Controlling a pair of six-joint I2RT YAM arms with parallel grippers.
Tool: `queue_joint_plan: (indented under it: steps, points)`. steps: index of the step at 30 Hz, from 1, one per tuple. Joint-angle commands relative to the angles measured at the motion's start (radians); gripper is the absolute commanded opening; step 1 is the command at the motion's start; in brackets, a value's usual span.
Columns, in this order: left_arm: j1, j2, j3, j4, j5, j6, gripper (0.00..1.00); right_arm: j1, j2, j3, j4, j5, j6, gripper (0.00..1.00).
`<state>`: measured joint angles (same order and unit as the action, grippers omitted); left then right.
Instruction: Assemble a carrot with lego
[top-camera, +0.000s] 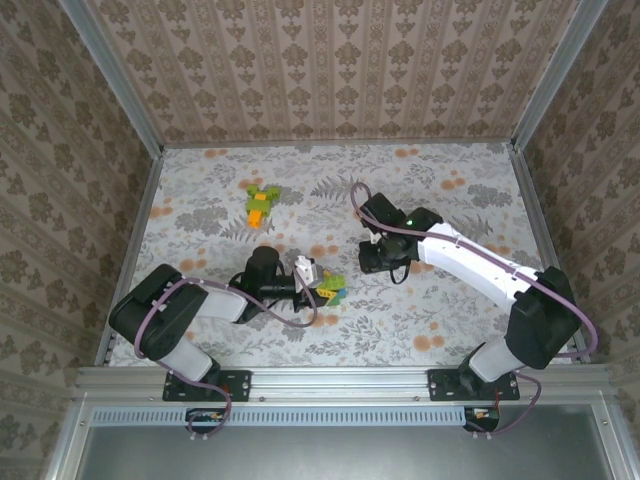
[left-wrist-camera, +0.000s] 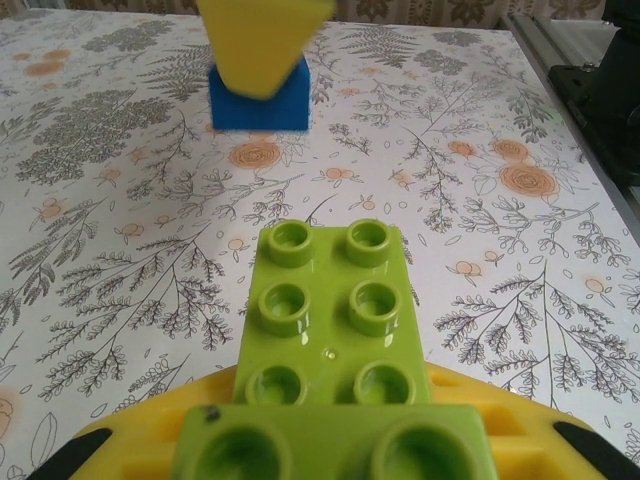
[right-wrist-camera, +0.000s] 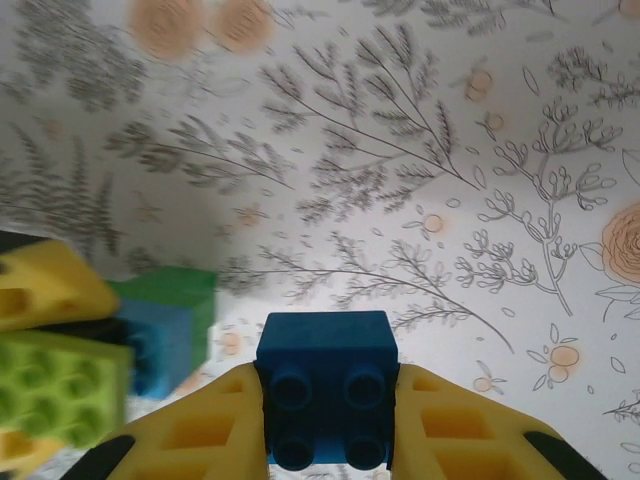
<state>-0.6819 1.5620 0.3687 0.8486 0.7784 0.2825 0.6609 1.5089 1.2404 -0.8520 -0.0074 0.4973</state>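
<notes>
While left gripper (top-camera: 325, 287) pinches light green brick (left-wrist-camera: 330, 310), right gripper (right-wrist-camera: 326, 390) clamps dark blue brick (right-wrist-camera: 325, 345) (fingers (right-wrist-camera: 205, 432) snug both sides), near light green brick.

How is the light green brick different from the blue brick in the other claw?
The light green brick is long, with at least six studs showing; the blue brick is squarish, with four. The left gripper holds the light green brick, the right gripper the blue brick. Both are studded and pinched between yellow fingers.
</notes>
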Motion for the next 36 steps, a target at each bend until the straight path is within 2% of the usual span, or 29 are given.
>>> queue_joint_plan:
  steps: [1, 6, 15, 29, 34, 36]
  points:
    - [-0.014, 0.003, -0.025, -0.02, -0.041, 0.036, 0.3, 0.035, 0.002, 0.081, -0.113, -0.009, 0.055, 0.23]
    - [-0.017, 0.019, -0.03, -0.006, -0.046, 0.039, 0.29, 0.104, 0.039, 0.145, -0.144, 0.01, 0.096, 0.24]
    - [-0.017, 0.037, -0.025, -0.002, -0.044, 0.047, 0.29, 0.168, 0.083, 0.147, -0.127, 0.055, 0.135, 0.24]
    - [-0.019, 0.041, -0.025, 0.002, -0.047, 0.046, 0.29, 0.201, 0.124, 0.181, -0.174, 0.101, 0.131, 0.24]
    - [-0.019, 0.054, -0.016, -0.004, -0.05, 0.047, 0.29, 0.175, 0.068, 0.141, -0.171, 0.147, 0.125, 0.28]
    - [-0.018, 0.052, -0.013, -0.015, -0.054, 0.047, 0.29, 0.162, 0.056, 0.14, -0.168, 0.153, 0.112, 0.36]
